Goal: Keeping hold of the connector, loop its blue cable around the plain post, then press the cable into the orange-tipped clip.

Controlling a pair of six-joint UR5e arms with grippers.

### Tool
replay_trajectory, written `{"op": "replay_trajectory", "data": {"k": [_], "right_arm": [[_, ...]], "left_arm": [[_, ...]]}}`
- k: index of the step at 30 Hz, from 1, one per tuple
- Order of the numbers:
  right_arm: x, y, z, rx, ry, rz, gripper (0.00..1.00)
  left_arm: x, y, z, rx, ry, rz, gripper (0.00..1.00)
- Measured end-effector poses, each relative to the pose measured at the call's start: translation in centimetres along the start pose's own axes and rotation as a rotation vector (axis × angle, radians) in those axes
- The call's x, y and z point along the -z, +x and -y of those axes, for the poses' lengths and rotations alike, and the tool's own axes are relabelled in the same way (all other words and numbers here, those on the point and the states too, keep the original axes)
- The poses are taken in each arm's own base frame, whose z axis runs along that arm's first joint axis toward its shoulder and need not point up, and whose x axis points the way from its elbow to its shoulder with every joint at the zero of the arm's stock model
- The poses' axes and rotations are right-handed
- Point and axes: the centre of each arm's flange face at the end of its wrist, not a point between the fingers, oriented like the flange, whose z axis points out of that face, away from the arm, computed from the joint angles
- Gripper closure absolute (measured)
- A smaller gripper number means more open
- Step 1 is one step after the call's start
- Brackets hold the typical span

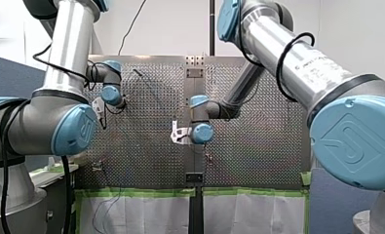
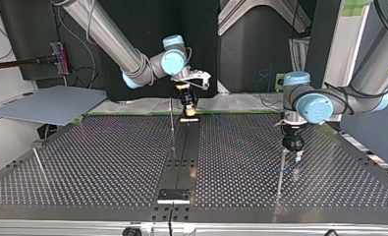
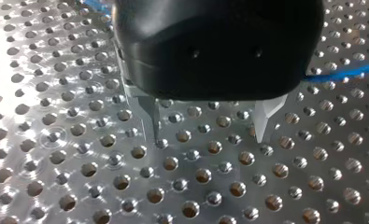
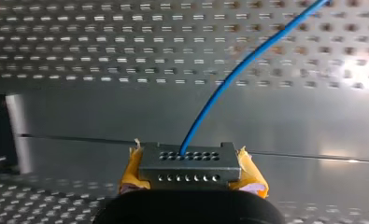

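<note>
My right gripper [image 4: 188,179] is shut on a grey metal connector [image 4: 188,163], its yellow pads [image 4: 131,170] pressed on both sides. A blue cable [image 4: 229,79] leaves the connector's face and runs off over the perforated table [image 4: 79,42]. In the top view, my right gripper [image 2: 189,109] holds the connector low at the table's far edge. The faint cable [image 2: 238,144] runs towards my left gripper [image 2: 293,150]. My left gripper [image 3: 210,140] is open just above the plate, with nothing between its metal fingers [image 3: 152,119]. The cable [image 3: 341,74] passes behind it. A thin plain post [image 2: 280,179] stands close in front of it.
Another thin rod [image 2: 172,120] stands near the dark centre strip [image 2: 181,162], and a third rod [image 2: 39,164] is at the top view's left. A small dark block [image 2: 174,195] sits at the near end of the strip. A grey sheet [image 2: 49,103] lies beyond the table's far left corner.
</note>
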Motion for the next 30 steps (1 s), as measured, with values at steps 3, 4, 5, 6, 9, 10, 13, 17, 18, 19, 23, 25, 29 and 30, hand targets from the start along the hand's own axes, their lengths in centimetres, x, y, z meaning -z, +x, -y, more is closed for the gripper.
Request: {"op": "replay_trajectory", "data": {"k": [3,4,5,6,9,10,13,17,18,19,23,25,29,30], "right_arm": [[0.0,-2.1,0.3,0.004,-0.014,0.016,1.00],[-0.1,-2.9,0.4,0.004,-0.021,0.020,1.00],[-0.1,-3.5,0.4,0.003,-0.026,0.023,1.00],[-0.1,-4.1,0.4,0.002,-0.032,0.025,1.00],[-0.3,-6.0,0.5,-0.004,-0.047,0.029,1.00],[-0.3,-6.9,0.6,-0.006,-0.051,0.031,1.00],[-0.3,-9.1,0.7,-0.012,-0.062,0.037,1.00],[-0.2,-11.9,0.8,-0.020,-0.081,0.048,1.00],[-0.1,-12.5,0.8,-0.023,-0.084,0.049,1.00],[-0.1,-13.3,0.9,-0.026,-0.088,0.052,1.00],[0.2,-15.9,0.8,-0.028,-0.095,0.074,1.00],[0.4,-17.3,0.7,-0.028,-0.100,0.088,1.00],[1.4,-20.6,-0.3,-0.048,-0.134,0.113,1.00],[1.6,-21.4,-0.6,-0.055,-0.142,0.119,1.00]], "left_arm": [[0.0,0.2,0.0,0.003,0.003,-0.005,0.00],[0.0,0.2,0.0,0.004,0.003,-0.005,0.00],[0.0,0.2,0.0,0.004,0.004,-0.006,0.00],[0.0,0.2,0.0,0.004,0.004,-0.006,0.00],[0.0,0.3,0.1,0.005,0.006,-0.006,0.00],[0.0,0.3,0.1,0.005,0.005,-0.006,0.00],[0.0,0.3,0.1,0.005,0.005,-0.006,0.00],[0.0,0.3,0.1,0.006,0.006,-0.005,0.00],[0.0,0.2,0.1,0.006,0.007,-0.005,0.00],[-0.1,0.2,0.1,0.007,0.007,-0.005,0.00],[-0.1,0.3,0.1,0.007,0.008,-0.004,0.00],[-0.1,0.2,0.1,0.007,0.008,-0.004,0.00],[-0.1,0.2,0.1,0.008,0.008,-0.004,0.00],[-0.1,0.2,0.1,0.008,0.008,-0.004,0.00]]}}
